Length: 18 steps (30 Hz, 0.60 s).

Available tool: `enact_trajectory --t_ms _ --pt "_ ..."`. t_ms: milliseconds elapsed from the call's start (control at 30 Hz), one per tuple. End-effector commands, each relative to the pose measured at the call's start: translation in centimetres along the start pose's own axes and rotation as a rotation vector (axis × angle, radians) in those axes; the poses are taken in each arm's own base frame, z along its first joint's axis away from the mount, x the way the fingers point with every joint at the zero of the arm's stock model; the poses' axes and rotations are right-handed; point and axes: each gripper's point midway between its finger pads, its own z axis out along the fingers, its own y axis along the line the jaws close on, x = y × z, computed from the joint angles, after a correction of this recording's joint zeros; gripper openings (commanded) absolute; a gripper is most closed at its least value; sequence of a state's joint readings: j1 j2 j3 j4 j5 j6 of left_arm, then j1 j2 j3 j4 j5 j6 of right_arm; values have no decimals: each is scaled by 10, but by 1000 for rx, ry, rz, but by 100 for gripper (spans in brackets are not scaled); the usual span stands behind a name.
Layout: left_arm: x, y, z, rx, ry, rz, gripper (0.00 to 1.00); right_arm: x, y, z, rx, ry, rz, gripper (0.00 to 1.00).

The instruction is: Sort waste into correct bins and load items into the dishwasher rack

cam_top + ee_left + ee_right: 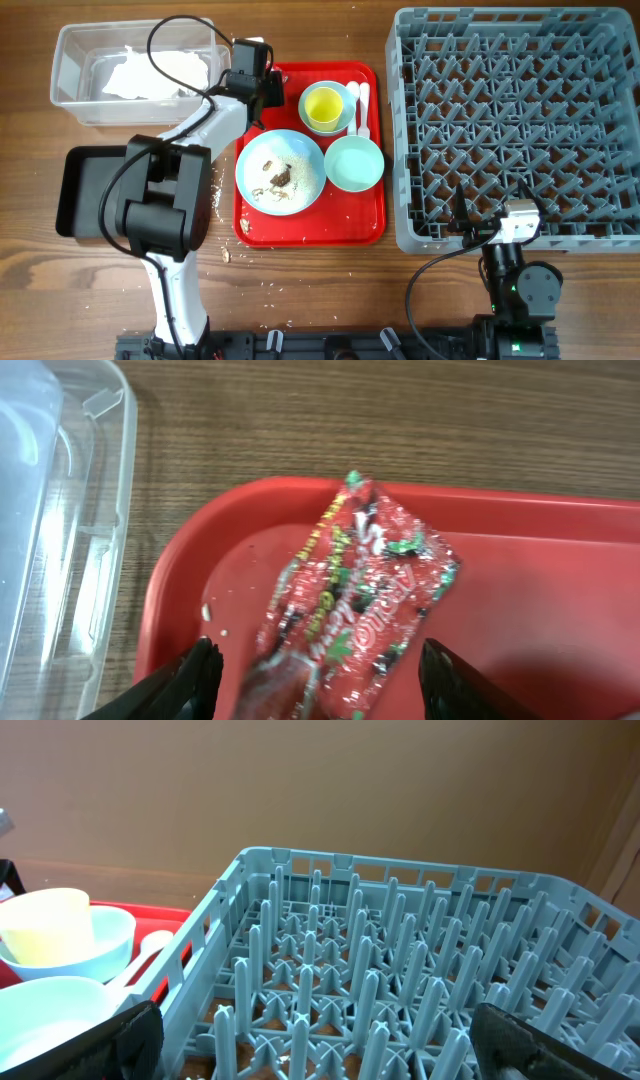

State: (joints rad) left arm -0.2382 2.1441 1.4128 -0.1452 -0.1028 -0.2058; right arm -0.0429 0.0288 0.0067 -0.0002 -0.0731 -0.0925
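A small red wrapper lies crumpled on the back left corner of the red tray. My left gripper is open, with one finger on each side of the wrapper and neither touching it. In the overhead view the left gripper covers that corner. The clear tub holds white napkins. The black tray lies in front of it. My right gripper hangs open over the near left part of the grey rack, holding nothing.
On the red tray sit a pale blue plate with brown scraps, a mint bowl, and a yellow cup inside a light blue bowl. White cutlery lies beside them. Crumbs dot the table.
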Motion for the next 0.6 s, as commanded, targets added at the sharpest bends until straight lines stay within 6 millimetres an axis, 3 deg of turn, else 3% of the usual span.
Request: enact_trajectory --t_ms 0,100,167,300,433,567 --pt "17 11 17 -16 43 11 64 1 -3 0 18 4 -10 100" --pt "19 7 18 3 51 8 56 1 -3 0 18 3 -10 100" --pt "19 2 18 31 50 8 44 1 -3 0 18 4 -10 100" --pt "16 1 14 34 49 6 4 1 -3 0 18 3 -10 100" --pt "-8 -3 -10 47 -6 -50 4 1 -3 0 18 4 -10 100" --pt "-69 -1 -70 68 -164 -123 4 1 -3 0 18 4 -10 100"
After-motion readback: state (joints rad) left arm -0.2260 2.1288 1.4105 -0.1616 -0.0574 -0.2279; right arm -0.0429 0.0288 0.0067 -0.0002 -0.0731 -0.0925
